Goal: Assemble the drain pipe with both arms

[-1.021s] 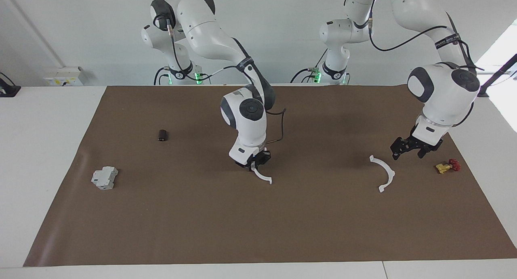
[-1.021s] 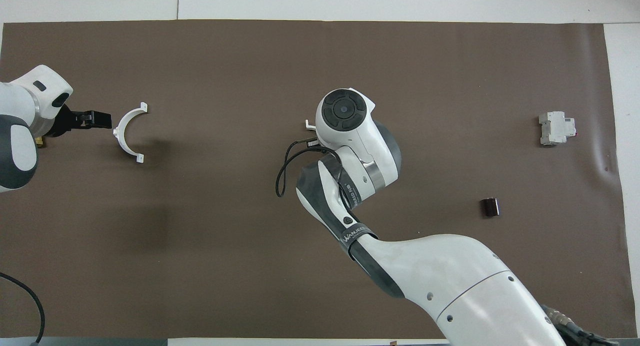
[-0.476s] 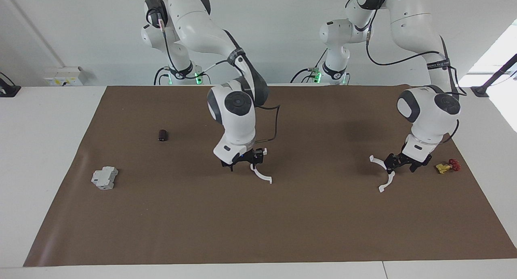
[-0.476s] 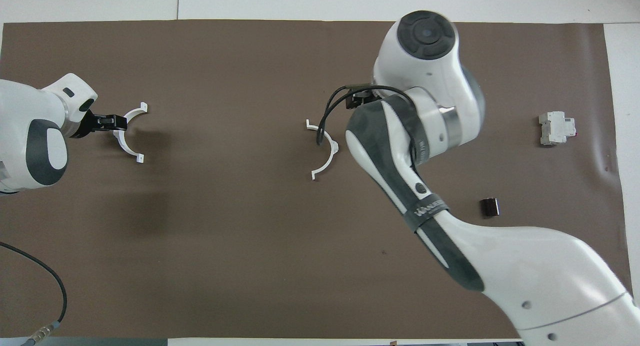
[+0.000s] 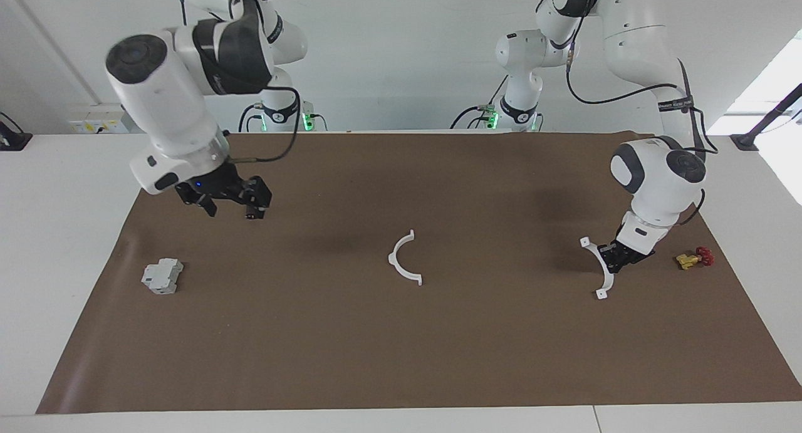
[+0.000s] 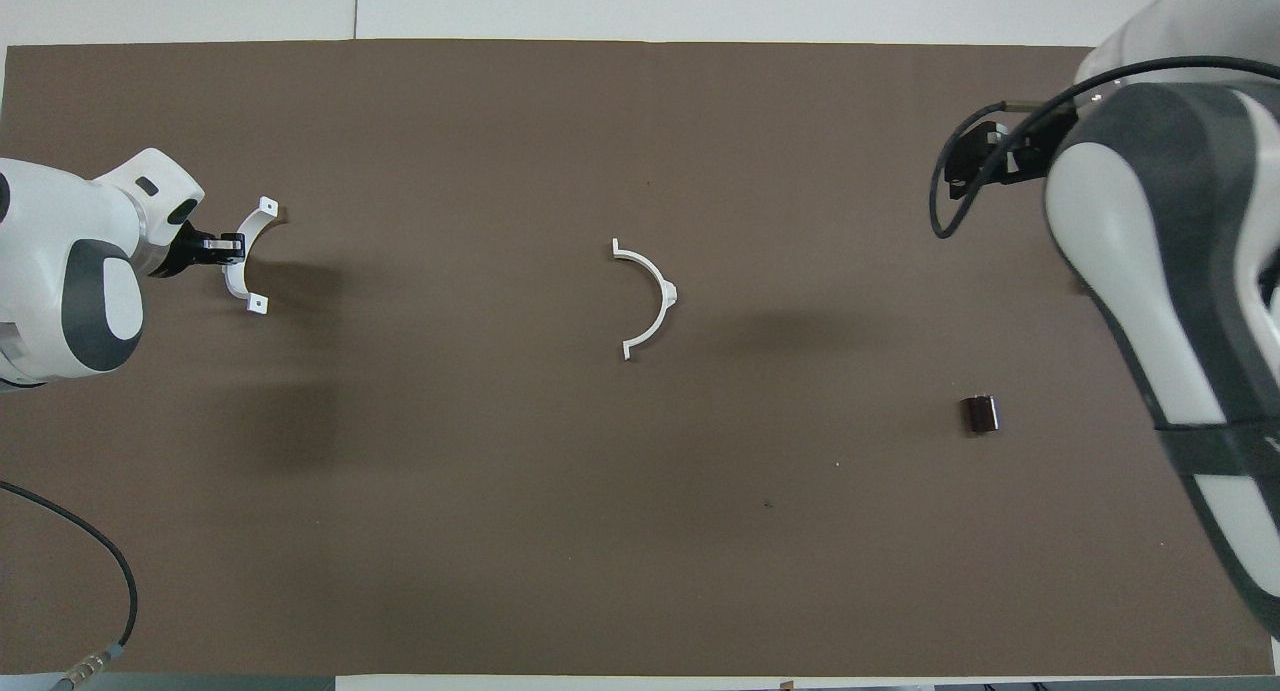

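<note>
We have the left tool (image 5: 617, 257) clamped on one thin white plastic half-ring arc (image 5: 600, 267). Its mate (image 5: 404, 266) lies flat mid-desk, well off toward the right arm's end from that tool, hollow side facing it. The right tool (image 5: 230, 202) hangs open and empty, high over the brown mat (image 5: 438, 358).

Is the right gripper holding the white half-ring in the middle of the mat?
No, the half-ring lies alone on the brown mat, while the right gripper hangs open in the air well away from it.
</note>
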Tool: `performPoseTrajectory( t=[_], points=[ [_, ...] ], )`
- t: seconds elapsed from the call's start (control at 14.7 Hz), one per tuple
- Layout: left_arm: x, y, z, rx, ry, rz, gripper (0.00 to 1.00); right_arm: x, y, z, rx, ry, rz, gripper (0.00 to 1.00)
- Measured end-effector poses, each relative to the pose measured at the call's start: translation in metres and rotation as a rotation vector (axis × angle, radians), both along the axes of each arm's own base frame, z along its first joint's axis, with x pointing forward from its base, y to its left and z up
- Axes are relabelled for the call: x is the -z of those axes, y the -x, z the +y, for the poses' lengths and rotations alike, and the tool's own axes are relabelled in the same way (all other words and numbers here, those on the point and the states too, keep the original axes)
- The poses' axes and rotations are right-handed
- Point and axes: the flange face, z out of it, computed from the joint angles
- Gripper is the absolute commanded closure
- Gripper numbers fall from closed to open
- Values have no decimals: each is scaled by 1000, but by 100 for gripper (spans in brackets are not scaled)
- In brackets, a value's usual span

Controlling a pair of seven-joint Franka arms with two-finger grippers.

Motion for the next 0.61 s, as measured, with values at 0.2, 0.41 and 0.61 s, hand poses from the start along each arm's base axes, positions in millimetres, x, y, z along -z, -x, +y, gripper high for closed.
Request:
performPoseTrajectory(
  t=[0.2,0.41,0.61],
  points=[
    [-1,1,-6,-9,3,10,28,-44,38,-30,-23,-11,24,0],
    [-1,3,-8,-13,4,18,1,-37,52,-53,-43,-11,69,0],
    [0,3,-3,-21,3,20,2,-16,61,-57,-50,-10,121,0]
  ],
)
